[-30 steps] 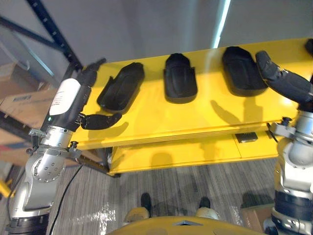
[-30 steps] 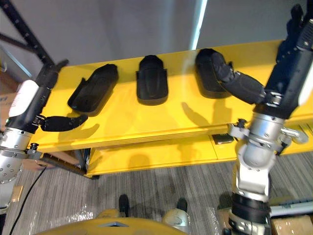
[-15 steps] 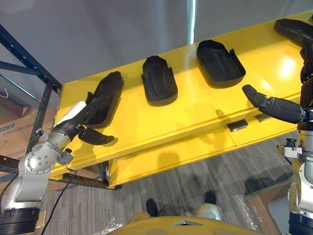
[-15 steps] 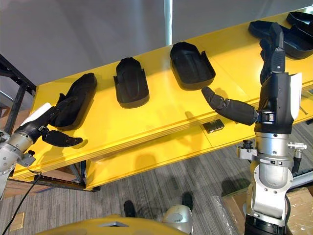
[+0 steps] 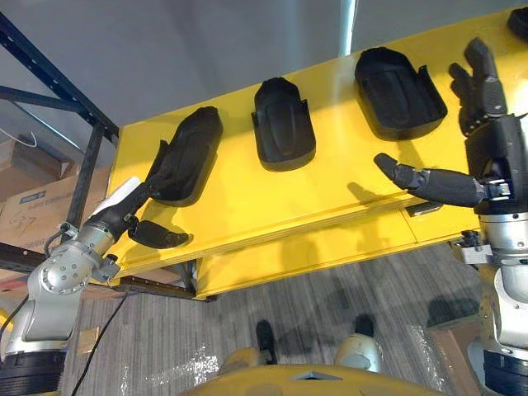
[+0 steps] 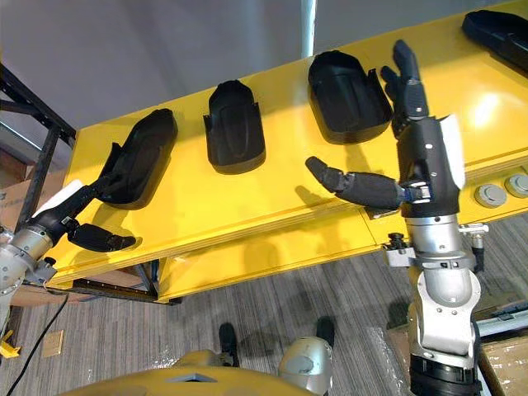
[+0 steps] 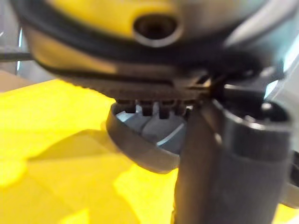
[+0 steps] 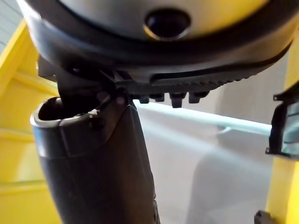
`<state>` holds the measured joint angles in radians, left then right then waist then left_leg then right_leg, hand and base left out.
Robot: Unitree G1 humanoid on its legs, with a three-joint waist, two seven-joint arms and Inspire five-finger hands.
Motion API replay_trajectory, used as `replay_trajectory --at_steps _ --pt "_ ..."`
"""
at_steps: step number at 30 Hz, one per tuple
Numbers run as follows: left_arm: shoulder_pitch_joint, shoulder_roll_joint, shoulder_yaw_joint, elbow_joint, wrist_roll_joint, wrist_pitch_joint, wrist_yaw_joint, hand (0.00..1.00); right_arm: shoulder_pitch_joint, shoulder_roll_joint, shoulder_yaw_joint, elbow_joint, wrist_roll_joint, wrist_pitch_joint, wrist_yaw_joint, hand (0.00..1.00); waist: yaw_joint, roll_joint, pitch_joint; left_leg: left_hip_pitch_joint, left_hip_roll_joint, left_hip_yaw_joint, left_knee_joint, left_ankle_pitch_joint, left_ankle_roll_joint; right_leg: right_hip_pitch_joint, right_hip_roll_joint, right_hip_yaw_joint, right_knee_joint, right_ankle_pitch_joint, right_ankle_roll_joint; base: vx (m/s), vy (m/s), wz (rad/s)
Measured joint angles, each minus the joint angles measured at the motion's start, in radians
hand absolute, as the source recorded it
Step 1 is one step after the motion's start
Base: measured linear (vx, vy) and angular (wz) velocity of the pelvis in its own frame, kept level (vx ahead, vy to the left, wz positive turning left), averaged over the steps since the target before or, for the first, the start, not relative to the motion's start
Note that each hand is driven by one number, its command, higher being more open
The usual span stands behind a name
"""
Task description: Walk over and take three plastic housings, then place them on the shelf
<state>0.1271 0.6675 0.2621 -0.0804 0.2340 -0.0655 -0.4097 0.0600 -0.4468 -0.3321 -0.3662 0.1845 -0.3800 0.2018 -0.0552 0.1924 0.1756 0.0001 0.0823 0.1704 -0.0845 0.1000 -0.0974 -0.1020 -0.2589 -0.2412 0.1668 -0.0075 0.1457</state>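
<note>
Three black plastic housings lie in a row on the yellow table (image 5: pixel 330 198): the left housing (image 5: pixel 188 155), the middle housing (image 5: pixel 283 124) and the right housing (image 5: pixel 398 92). My left hand (image 5: pixel 136 202) is open, its fingers stretched onto the near end of the left housing and its thumb (image 5: pixel 157 238) spread over the table edge. In the left wrist view the housing's rim (image 7: pixel 135 144) sits just past the thumb. My right hand (image 6: pixel 425 140) is open beside the right housing (image 6: pixel 348 85), fingers straight and thumb held out, holding nothing.
More black housings (image 6: pixel 499 29) lie at the table's far right. A dark metal rack (image 5: pixel 58 82) with cardboard boxes (image 5: pixel 29 219) stands at the left. Grey round buttons (image 6: pixel 491 195) sit on the front edge, above a lower yellow tier (image 5: pixel 330 256).
The view has shifted. My right hand has moved in closer to the right housing. My left hand stays at the near end of the left housing.
</note>
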Motion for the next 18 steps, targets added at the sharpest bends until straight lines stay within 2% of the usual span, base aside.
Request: replay_trajectory --at_steps 3,6,9,10,18 --pt "-0.002 -0.003 0.0 0.005 0.001 -0.008 0.001 1.0 -0.034 0.0 0.033 0.0 0.021 0.001 0.014 1.0 0.002 0.0 0.008 -0.013 -0.009 -0.014 0.0 0.004 0.005 -0.021 -0.015 -0.006 0.036 -0.017 0.004 0.01 0.01 0.14" --pt "-0.016 -0.003 -0.002 0.005 0.005 -0.025 0.004 1.0 -0.072 0.0 0.073 0.0 0.027 0.002 0.02 1.0 0.004 0.004 0.041 -0.015 -0.018 -0.021 0.0 0.008 0.008 -0.033 -0.028 -0.007 0.068 -0.032 0.003 -0.01 0.003 0.09" --pt "-0.064 -0.003 -0.01 0.018 0.009 -0.025 0.005 1.0 -0.085 0.0 0.099 0.0 0.027 0.007 0.028 1.0 0.004 0.009 0.06 -0.027 -0.03 -0.033 0.0 0.014 0.013 -0.055 -0.045 -0.009 0.101 -0.046 0.007 -0.02 0.005 0.1" --pt "-0.087 -0.003 -0.014 0.03 0.009 -0.026 0.005 0.0 -0.091 0.0 0.106 0.0 0.027 0.014 0.028 1.0 0.003 0.01 0.069 -0.029 -0.033 -0.034 0.0 0.016 0.014 -0.059 -0.049 -0.009 0.107 -0.051 0.004 -0.02 0.006 0.05" --pt "-0.176 0.0 -0.052 0.092 0.006 -0.021 0.006 0.0 -0.114 0.0 0.112 0.001 0.027 0.044 0.032 1.0 -0.006 0.008 0.09 -0.038 -0.037 -0.019 0.0 0.017 0.016 -0.092 -0.053 0.014 0.13 -0.055 0.005 0.0 -0.001 -0.04"
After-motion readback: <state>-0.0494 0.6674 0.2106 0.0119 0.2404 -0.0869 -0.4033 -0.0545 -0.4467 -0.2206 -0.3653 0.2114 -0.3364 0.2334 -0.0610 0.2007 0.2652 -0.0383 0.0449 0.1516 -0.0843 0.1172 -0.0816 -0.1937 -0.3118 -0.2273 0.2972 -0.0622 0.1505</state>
